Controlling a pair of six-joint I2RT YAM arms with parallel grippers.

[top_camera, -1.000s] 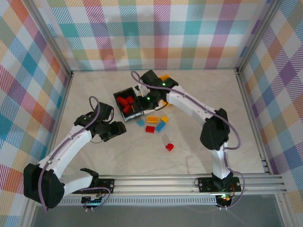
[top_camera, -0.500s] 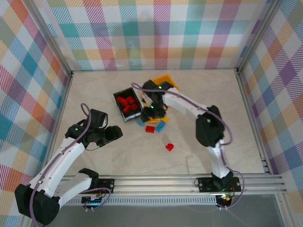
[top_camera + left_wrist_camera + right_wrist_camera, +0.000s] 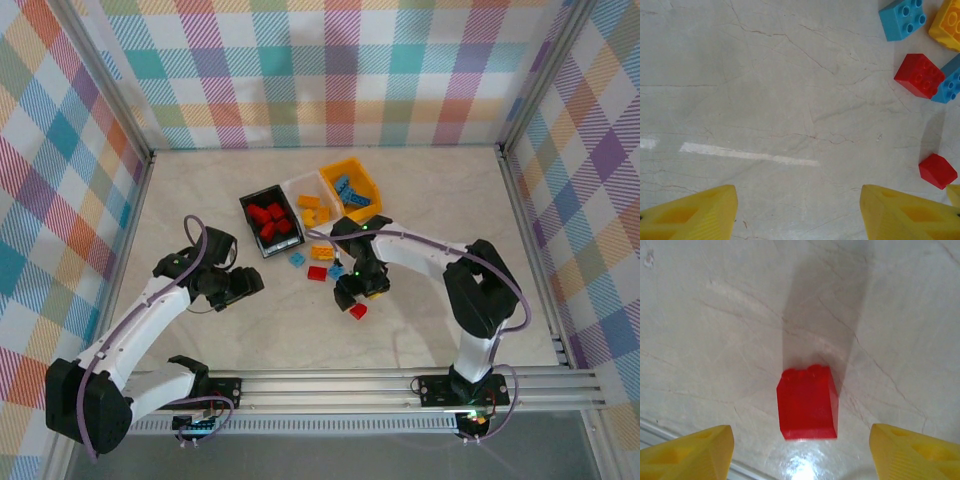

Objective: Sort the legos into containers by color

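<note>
The black bin [image 3: 270,222], left end of 3 joined bins, holds reds. Your right gripper [image 3: 350,293], near-right of it, hangs wide open over 1 red brick [image 3: 807,402]. Your left gripper [image 3: 797,210], near-left of it, gapes empty. The brick looks light, stiff and slick, so pinch its flat sides. Its studs face away from the wrist, and its long axis seems to run along the finger gap.

Three containers [image 3: 250,225] and roughly fifteen legos [image 3: 357,311], some hidden.

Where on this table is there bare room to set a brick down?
Bare table lies left of the black bin and right of the yellow bin. Crowded: the loose legos in front of them, and the red brick under the right gripper.
</note>
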